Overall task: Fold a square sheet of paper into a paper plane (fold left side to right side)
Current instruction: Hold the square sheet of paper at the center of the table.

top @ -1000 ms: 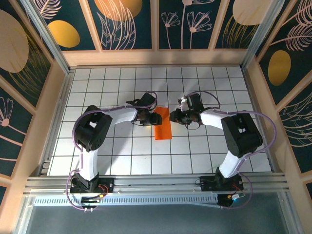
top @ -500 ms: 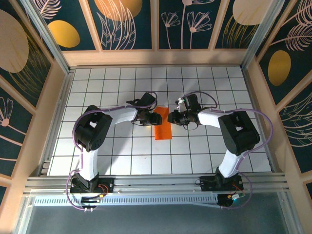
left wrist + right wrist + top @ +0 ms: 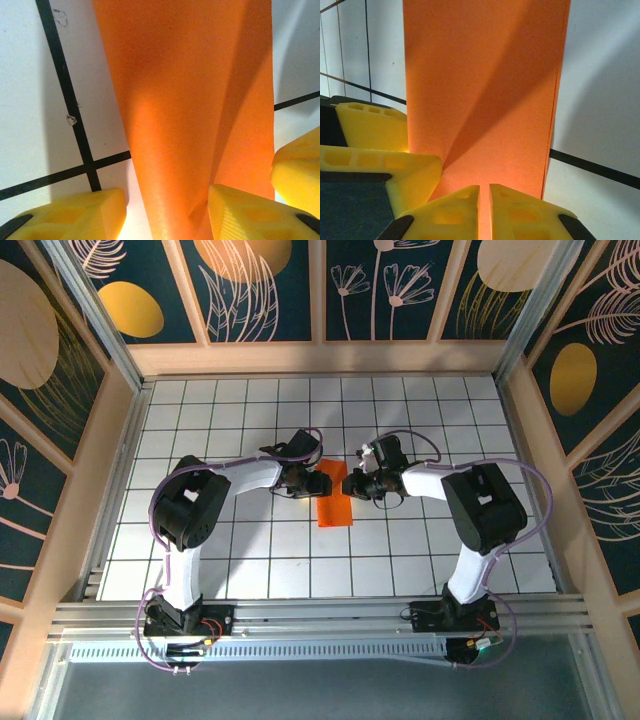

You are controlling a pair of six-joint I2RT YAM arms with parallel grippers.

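- From above: the bright orange sheet of paper [image 3: 335,508], folded to a long narrow strip, lies flat in the middle of the white grid-lined table [image 3: 230,550]. Its long edges run near to far, a touch tilted. There are bare tiles all round it, and the wooden walls [image 3: 320,358] stand well apart.
- The left gripper [image 3: 320,483] meets the strip's left edge and the right gripper [image 3: 352,483] its right edge, head to head over the far half.
- Left wrist: the yellow fingers [image 3: 65,217] are spread wide, released. One sits on white tile just beside the paper's edge, the other rests on the orange itself. A finger of the right gripper pokes in at the side, near the strip's other edge.
- Right wrist: the yellow fingertips [image 3: 450,212] are drawn almost together over the paper's near end, with only a thin slit between them and orange glowing through. Whether they pinch the paper cannot be told. A second layer peeks out along one long edge.
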